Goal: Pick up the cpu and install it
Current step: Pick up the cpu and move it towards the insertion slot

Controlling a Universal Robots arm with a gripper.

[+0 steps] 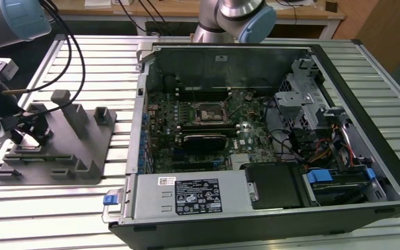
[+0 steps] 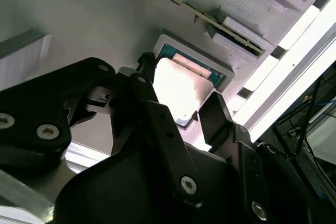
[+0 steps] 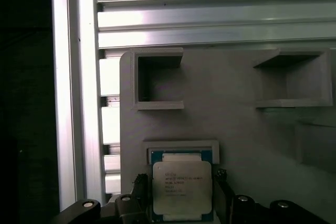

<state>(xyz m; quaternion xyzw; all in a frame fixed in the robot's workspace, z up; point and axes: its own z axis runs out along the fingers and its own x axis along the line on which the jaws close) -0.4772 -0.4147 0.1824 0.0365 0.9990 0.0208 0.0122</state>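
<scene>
First wrist view: silvery square cpu (image 3: 182,190)

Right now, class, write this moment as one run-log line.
stage: pick | gripper: open, fingers either side of cpu | cpu: lying in grey holder pocket

Robotics lab: robot arm (image 1: 238,15), open PC case (image 1: 221,65) on slatted alu bench (image 1: 47,219).

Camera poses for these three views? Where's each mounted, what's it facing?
Exterior view: off the arm, looking down at the open PC case and gray fixture; arm joint shows.
First wrist view: on the wrist, facing onto the cpu in the fixture; gripper shows.
Second wrist view: on the wrist, looking obliquely past the gripper at the cpu.
Shared: both wrist views see cpu, gripper, fixture.
</scene>
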